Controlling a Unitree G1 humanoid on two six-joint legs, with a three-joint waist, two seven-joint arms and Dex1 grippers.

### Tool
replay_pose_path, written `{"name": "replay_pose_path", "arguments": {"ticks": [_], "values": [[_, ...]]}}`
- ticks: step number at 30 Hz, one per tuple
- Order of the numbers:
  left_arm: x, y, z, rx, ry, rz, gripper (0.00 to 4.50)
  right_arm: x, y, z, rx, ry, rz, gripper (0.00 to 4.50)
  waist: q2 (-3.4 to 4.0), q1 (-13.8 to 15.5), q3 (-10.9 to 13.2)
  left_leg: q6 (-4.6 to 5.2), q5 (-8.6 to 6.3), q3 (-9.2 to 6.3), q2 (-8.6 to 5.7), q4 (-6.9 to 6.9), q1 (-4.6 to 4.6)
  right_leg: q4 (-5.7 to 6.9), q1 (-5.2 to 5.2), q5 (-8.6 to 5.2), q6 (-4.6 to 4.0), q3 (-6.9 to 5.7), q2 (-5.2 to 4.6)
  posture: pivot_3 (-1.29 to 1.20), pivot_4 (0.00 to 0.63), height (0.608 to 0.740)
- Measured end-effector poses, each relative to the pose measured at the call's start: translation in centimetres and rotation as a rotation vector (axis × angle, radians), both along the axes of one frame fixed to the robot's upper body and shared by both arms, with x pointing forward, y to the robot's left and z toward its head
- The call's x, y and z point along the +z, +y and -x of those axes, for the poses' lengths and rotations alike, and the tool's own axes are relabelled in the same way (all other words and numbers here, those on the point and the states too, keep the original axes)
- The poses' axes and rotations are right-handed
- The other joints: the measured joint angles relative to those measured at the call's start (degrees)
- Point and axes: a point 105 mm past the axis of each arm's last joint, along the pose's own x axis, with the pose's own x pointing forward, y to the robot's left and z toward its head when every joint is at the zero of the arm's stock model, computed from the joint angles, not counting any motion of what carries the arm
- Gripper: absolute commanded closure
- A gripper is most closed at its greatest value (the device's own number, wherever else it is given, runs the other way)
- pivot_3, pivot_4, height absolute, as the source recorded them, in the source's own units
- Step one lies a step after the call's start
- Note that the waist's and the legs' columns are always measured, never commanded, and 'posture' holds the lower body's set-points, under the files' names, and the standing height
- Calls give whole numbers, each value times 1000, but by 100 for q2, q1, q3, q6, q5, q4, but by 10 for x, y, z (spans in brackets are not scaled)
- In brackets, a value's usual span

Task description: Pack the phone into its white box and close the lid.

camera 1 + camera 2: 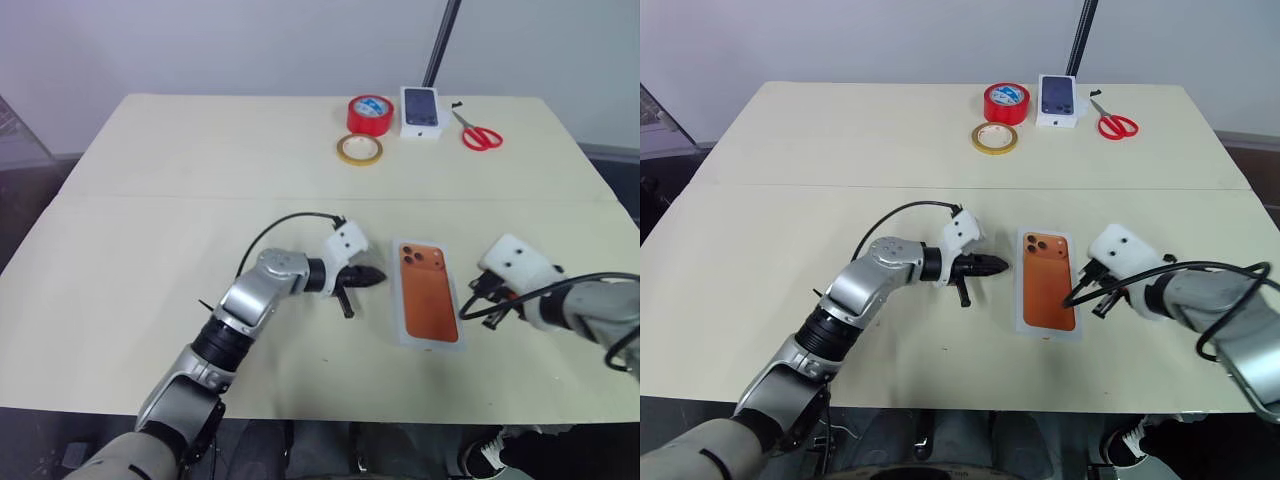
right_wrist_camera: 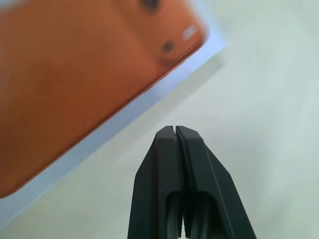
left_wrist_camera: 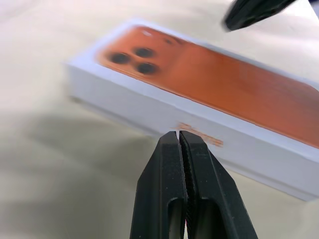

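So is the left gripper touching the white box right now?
Apart. In the left eye view, bare table shows between the shut left gripper and the white box; the left wrist view shows its tips short of the box's side wall.

- Tape rolls: two, one red roll (image 1: 370, 113) and one tan roll (image 1: 359, 150).
- Scissors (image 1: 478, 131): one pair.
- Small white box with a dark phone picture (image 1: 421, 111): one.
- White box with an orange top (image 1: 430, 292): one.
- Grippers: two, left gripper (image 1: 372, 277) and right gripper (image 1: 1072, 296).

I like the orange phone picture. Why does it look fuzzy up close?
In the right wrist view the orange box top is smeared and out of focus, while the shut right gripper looks crisp. The left wrist view is slightly soft too. In the left eye view it looks sharper.
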Motion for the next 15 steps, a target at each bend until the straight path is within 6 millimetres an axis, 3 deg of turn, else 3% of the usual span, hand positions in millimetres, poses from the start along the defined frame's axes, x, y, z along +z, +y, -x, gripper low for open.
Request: {"name": "replay_pose_path", "arguments": {"ticks": [4, 10, 15], "values": [[16, -20, 0, -33, -22, 42, 4402, -1, 18, 15, 100, 48, -92, 4425, -1, 72, -1, 2, -1, 1, -4, 6, 5, -2, 11, -1, 5, -1, 0, 0, 150, 717], [-18, -36, -1, -51, -55, -116, 4402, -31, 33, 33, 134, 152, -130, 4425, -1, 89, -1, 2, -1, 2, -5, 8, 9, 1, 12, -1, 6, 0, 1, 0, 150, 717], [-21, -34, -5, -48, -92, -140, 4402, -41, 33, 32, 102, 152, -104, 4425, -2, 99, -1, 2, -1, -1, -4, 11, 9, 0, 15, -1, 7, 0, 1, 0, 150, 717]]}}
